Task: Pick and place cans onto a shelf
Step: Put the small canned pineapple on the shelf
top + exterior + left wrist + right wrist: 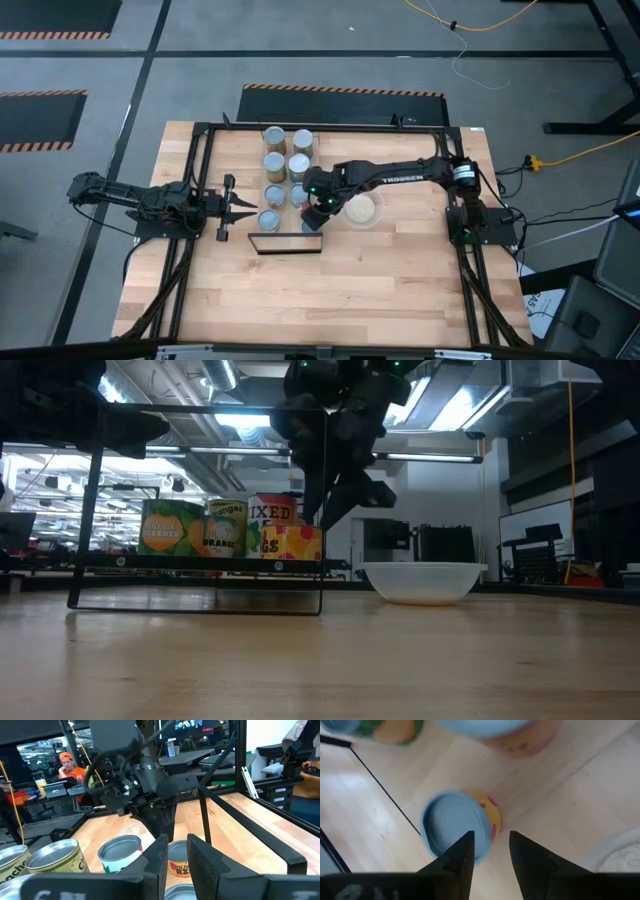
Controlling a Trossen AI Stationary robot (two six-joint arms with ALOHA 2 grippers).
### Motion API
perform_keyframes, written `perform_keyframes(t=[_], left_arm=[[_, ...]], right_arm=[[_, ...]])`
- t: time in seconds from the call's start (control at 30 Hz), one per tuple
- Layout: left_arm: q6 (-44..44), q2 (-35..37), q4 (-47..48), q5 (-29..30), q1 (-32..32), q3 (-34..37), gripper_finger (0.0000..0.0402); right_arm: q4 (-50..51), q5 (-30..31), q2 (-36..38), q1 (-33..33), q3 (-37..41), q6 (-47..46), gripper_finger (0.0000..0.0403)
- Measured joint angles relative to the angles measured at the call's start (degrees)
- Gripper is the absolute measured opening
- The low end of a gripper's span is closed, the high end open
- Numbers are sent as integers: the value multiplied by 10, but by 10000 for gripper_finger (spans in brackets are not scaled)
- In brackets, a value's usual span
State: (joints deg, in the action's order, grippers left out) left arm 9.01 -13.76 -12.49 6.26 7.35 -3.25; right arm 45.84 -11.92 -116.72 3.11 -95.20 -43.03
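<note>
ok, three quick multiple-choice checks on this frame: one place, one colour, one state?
1. The bowl sits:
A. on the left arm's side of the cans
B. on the right arm's side of the cans
C. on the shelf

2. Lid of the can under the right gripper:
A. pale blue
B. gold
C. black

3. The right gripper is:
A. shut on a can
B. open, empty
C. gripping the bowl

Answers:
1 B: the bowl lies right of the cans.
2 A: the can has a pale-blue top.
3 B: the right gripper shows bare wood between its fingers.
</note>
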Motion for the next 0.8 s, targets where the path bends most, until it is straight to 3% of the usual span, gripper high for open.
perform_keyframes(t=[0.5, 0.8], left_arm=[[0, 0, 0, -4, 0, 0, 64], [0, 0, 0, -11, 0, 0, 64]], right_arm=[[-9, -10, -24, -4, 0, 14, 123], [-11, -4, -24, -4, 0, 55, 34]])
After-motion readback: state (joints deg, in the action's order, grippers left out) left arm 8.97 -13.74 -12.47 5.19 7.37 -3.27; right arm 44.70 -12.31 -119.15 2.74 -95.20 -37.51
